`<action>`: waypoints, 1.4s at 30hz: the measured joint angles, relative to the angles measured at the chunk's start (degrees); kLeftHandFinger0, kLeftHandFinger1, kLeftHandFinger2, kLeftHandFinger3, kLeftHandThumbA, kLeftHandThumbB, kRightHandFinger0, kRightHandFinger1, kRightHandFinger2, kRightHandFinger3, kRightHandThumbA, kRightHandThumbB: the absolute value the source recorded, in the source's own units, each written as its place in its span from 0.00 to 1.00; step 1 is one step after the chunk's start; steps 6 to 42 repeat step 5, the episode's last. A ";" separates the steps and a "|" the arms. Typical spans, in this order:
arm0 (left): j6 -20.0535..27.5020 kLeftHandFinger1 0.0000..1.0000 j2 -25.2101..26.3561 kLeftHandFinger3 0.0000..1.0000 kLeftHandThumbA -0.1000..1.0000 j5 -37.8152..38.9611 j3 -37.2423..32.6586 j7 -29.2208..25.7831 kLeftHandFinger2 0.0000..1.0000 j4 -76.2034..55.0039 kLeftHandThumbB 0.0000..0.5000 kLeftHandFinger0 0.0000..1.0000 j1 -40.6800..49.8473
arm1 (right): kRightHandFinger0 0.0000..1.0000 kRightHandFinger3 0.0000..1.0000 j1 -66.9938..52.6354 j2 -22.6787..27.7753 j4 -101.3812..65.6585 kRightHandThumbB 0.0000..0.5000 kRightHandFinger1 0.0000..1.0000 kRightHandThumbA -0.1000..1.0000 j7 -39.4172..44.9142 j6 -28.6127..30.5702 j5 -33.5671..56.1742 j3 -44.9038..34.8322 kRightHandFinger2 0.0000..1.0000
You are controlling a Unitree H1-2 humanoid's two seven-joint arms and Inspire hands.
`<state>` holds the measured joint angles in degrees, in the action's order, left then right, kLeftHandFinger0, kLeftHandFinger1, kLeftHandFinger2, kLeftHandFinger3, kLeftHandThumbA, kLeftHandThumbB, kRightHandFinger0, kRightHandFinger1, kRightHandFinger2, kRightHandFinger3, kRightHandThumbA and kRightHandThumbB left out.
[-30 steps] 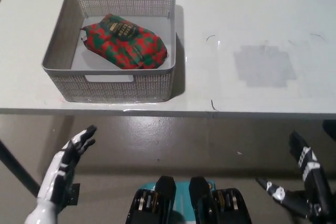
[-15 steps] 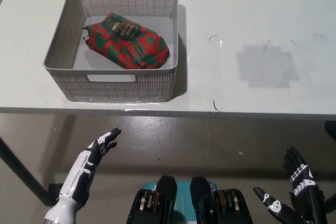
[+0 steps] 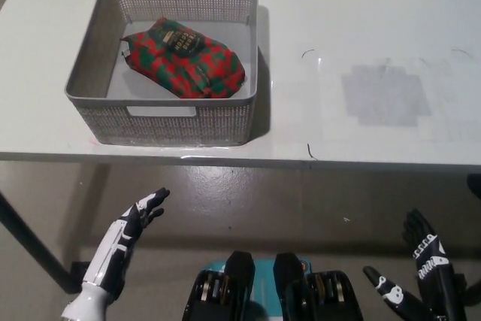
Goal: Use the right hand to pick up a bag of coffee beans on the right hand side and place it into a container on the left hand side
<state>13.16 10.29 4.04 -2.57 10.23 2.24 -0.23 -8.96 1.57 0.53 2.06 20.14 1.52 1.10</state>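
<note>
**Coffee bag lies in the basket; both hands hang empty in front of the table**

The bag of coffee beans point(image 3: 185, 59), wrapped in a red and green checked pattern with a dark label near its upper end, lies on its side inside the grey mesh basket point(image 3: 169, 121). It rests on the basket floor, slanting from the upper left toward the lower right, with its lower end close to the right wall. The basket stands on the left part of the white table point(image 3: 376, 28), near the front edge, with cut-out handles in its near and far walls.

The right hand point(image 3: 418, 280) is at the lower right corner of the view, in front of the table edge and well apart from the basket. Its black fingers are spread and point upward; it holds nothing and touches nothing.

The left hand point(image 3: 134, 222) rests at the lower left, also in front of the table edge, over the floor point(image 3: 248, 208). Its fingers are stretched out and slightly apart, pointing up and to the right, with nothing in its grasp.

On the right part of the table there is a faint grey patch point(image 3: 385, 94) and a few thin dark marks.
</note>
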 measured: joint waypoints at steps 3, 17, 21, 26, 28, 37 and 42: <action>0.01 1.00 0.01 1.00 1.00 -0.08 0.32 0.00 1.00 0.05 0.61 1.00 0.44 | 1.00 1.00 0.11 0.00 0.38 0.53 1.00 1.00 0.09 0.00 -0.01 0.42 1.00; 0.02 1.00 0.01 1.00 1.00 -0.12 0.42 0.00 1.00 0.09 0.61 1.00 0.72 | 1.00 1.00 0.08 0.01 0.64 0.53 1.00 1.00 0.14 0.00 -0.01 0.57 1.00; 0.02 1.00 0.01 1.00 1.00 -0.12 0.42 0.00 1.00 0.09 0.61 1.00 0.72 | 1.00 1.00 0.08 0.01 0.64 0.53 1.00 1.00 0.14 0.00 -0.01 0.57 1.00; 0.02 1.00 0.01 1.00 1.00 -0.12 0.42 0.00 1.00 0.09 0.61 1.00 0.72 | 1.00 1.00 0.08 0.01 0.64 0.53 1.00 1.00 0.14 0.00 -0.01 0.57 1.00; 0.02 1.00 0.01 1.00 1.00 -0.12 0.42 0.00 1.00 0.09 0.61 1.00 0.72 | 1.00 1.00 0.08 0.01 0.64 0.53 1.00 1.00 0.14 0.00 -0.01 0.57 1.00; 0.02 1.00 0.01 1.00 1.00 -0.12 0.42 0.00 1.00 0.09 0.61 1.00 0.72 | 1.00 1.00 0.08 0.01 0.64 0.53 1.00 1.00 0.14 0.00 -0.01 0.57 1.00; 0.02 1.00 0.01 1.00 1.00 -0.12 0.42 0.00 1.00 0.09 0.61 1.00 0.72 | 1.00 1.00 0.08 0.01 0.64 0.53 1.00 1.00 0.14 0.00 -0.01 0.57 1.00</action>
